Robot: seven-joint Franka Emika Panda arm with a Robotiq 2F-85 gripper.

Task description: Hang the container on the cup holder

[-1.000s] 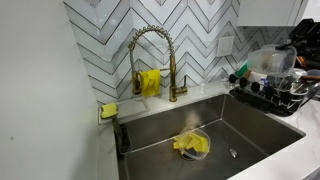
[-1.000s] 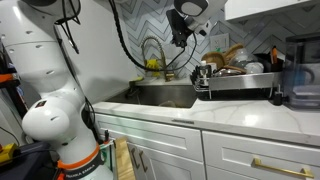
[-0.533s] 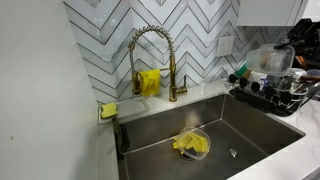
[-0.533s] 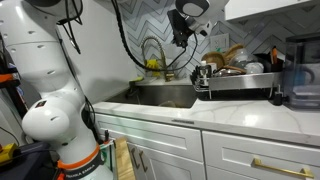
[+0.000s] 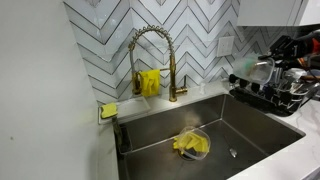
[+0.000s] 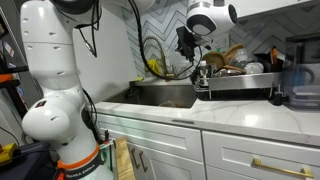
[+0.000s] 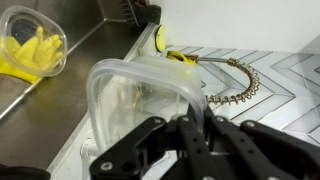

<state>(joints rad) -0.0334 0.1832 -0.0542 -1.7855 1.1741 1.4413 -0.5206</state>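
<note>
Item: one clear container (image 7: pixel 130 95), held aloft beside the sink (image 5: pixel 250 132), rim clamped in one gripper (image 7: pixel 186 127) (fingers closed on it). One bowl (image 5: pixel 204 138) with yellow glove (image 5: pixel 187 147) in sink; one faucet (image 5: pixel 172 72) behind it

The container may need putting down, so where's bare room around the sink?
The sink floor is bare either side of the clear bowl, save for a spoon to the right. The counter strip fronting the dish rack is bare too. The rack, where the gripper holds the container, is crowded.
</note>
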